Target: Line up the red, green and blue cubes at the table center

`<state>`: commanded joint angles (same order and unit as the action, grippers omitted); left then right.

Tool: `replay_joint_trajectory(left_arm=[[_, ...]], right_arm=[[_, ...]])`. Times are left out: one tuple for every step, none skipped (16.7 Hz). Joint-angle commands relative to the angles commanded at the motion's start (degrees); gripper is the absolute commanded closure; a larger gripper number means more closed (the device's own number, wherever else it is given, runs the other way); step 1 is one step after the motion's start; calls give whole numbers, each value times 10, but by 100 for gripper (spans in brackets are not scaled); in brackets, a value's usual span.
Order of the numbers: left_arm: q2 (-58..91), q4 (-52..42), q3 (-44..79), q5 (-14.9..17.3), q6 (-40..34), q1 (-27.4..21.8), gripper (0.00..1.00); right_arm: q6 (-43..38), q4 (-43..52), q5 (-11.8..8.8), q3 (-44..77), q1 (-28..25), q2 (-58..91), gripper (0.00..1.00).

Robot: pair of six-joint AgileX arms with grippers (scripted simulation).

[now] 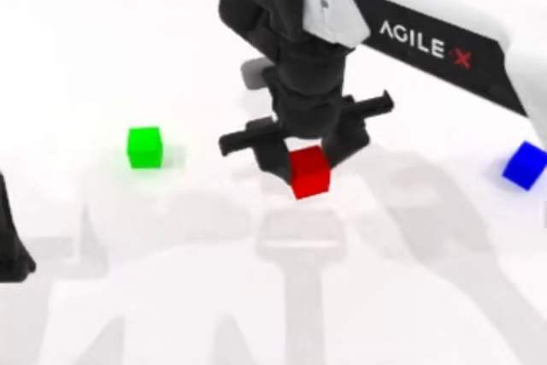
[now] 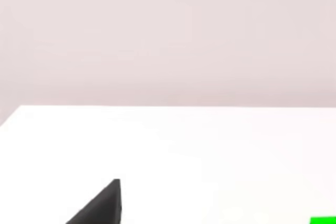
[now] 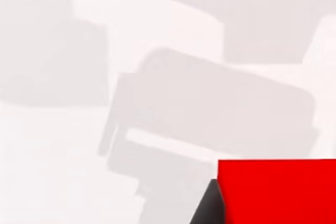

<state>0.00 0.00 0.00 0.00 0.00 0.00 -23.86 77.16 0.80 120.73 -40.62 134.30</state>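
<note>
1. My right arm (image 1: 427,32) reaches in from the upper right of the top view, white casing with white lettering on a black panel, and ends in dark wrist parts near the top middle.
2. My right gripper (image 1: 309,160) sits just above the middle of the frame, its fingers closed on the red cube (image 1: 310,172), one dark finger (image 1: 272,158) on the cube's left and the other on its right.
3. The red cube is tilted a little, a corner turned toward the bottom of the frame. I cannot tell for sure whether it touches the table (image 1: 171,297).
4. In the right wrist view the red cube (image 3: 278,191) fills the lower right corner, with a dark finger (image 3: 209,208) against its edge and grey shadows across the white surface behind.
5. The green cube (image 1: 144,146) sits alone in the left half of the top view, about level with the red one and well apart from it.
6. The blue cube (image 1: 524,164) sits near the right edge of the frame, turned at an angle, also well apart from the red cube.
7. My left arm (image 1: 13,245) is parked at the left edge, only a dark piece showing low down.
8. The left wrist view shows the white table (image 2: 168,145), a dark finger tip (image 2: 102,205) at the lower edge, and a sliver of the green cube (image 2: 323,220) in the lower right corner. Whether my left gripper is wide or narrow, I cannot tell.
</note>
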Motion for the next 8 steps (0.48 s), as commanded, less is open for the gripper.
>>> replay_joint_trajectory(left_arm=[[0,0,0,0,0,0,0],[0,0,0,0,0,0,0],[0,0,0,0,0,0,0],[0,0,0,0,0,0,0],[0,0,0,0,0,0,0],[0,0,0,0,0,0,0],[0,0,0,0,0,0,0],[0,0,0,0,0,0,0]], right_arm=[[-52,17,1,36,-18,20,100],[-101,33,3,70,-36,39,100],[-145,48,4,102,-53,55,100],[-184,60,6,132,-68,70,100],[-216,71,7,158,-81,81,100],[-241,79,9,181,-92,91,100],[-262,86,10,198,-101,97,100],[-275,90,11,211,-107,102,100]])
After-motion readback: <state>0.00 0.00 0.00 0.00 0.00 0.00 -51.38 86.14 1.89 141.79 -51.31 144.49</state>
